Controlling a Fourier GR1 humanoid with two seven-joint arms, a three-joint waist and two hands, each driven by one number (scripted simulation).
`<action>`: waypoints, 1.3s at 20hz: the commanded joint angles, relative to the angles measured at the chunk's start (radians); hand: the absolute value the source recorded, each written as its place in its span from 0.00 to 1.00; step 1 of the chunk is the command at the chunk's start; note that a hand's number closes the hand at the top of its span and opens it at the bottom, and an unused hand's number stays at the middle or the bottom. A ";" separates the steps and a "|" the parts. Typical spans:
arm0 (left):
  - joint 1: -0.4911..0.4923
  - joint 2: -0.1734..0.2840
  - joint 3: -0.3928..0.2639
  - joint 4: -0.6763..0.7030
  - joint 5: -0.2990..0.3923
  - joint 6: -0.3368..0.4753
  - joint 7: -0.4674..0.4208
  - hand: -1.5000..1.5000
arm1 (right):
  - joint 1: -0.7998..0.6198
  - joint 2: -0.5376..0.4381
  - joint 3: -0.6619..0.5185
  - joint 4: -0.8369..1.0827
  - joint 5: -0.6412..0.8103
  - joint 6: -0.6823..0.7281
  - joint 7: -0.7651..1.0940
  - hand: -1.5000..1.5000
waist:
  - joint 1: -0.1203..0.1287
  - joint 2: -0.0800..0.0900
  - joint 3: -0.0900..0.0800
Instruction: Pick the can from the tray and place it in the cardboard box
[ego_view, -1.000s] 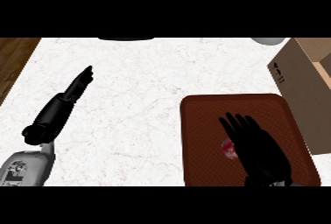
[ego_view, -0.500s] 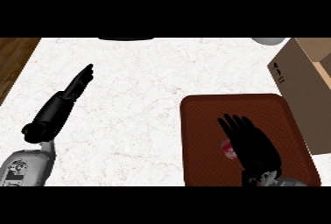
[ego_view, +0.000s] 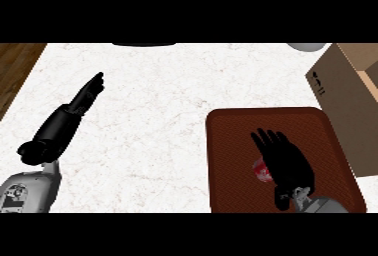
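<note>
Red can (ego_view: 260, 170) mostly hidden under right robot hand (ego_view: 284, 160), fingers spread, brown tray (ego_view: 236, 130)

You can see only a red sliver of the can (ego_view: 260, 170), in the lower right of the frame; the right hand (ego_view: 286, 162) lies over the rest, and whether it touches the can cannot be told. The cardboard box (ego_view: 341, 95) is cut off by the right edge. At the top edge, a dark object (ego_view: 144, 44) and a pale round one (ego_view: 306, 46) are cropped beyond naming.
</note>
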 joint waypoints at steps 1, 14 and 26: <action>0.052 -0.023 -0.012 -0.054 -0.022 0.000 0.013 0.50 | 0.022 0.048 0.013 0.034 0.034 -0.014 -0.023 0.00 | 0.001 0.000 0.000; -0.069 -0.034 0.001 0.072 -0.044 0.002 -0.008 0.50 | -0.225 0.111 -0.129 0.359 0.064 -0.251 -0.197 1.00 | 0.019 0.008 0.001; -0.091 -0.047 -0.023 0.058 -0.037 -0.020 -0.001 0.50 | -0.724 0.067 -0.495 0.879 0.015 -0.528 -0.139 1.00 | 0.076 0.026 0.002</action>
